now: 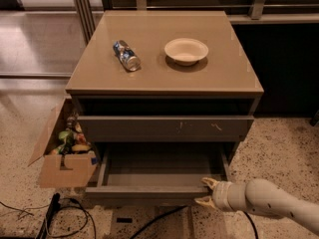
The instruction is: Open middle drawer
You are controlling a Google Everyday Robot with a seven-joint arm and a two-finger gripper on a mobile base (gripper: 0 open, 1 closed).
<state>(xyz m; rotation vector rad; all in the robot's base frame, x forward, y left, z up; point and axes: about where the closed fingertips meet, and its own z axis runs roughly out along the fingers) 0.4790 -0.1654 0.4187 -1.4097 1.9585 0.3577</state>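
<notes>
Middle drawer (pixel 149 191) stands well out, tray exposed. Claw (pixel 206 191) spread at front's right end; judgement: close on the front, pull drawer further open.

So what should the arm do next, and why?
Probably close the gripper on the front and pull the middle drawer further open: the drawer is pulled well out, its tray showing, and the fingers stand spread at a front corner, gripping nothing.

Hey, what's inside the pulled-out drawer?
Only the grey floor of the drawer shows, with nothing visible on it. Its back part is hidden beneath the upper drawer front. The gripper is at the drawer's front right corner.
</notes>
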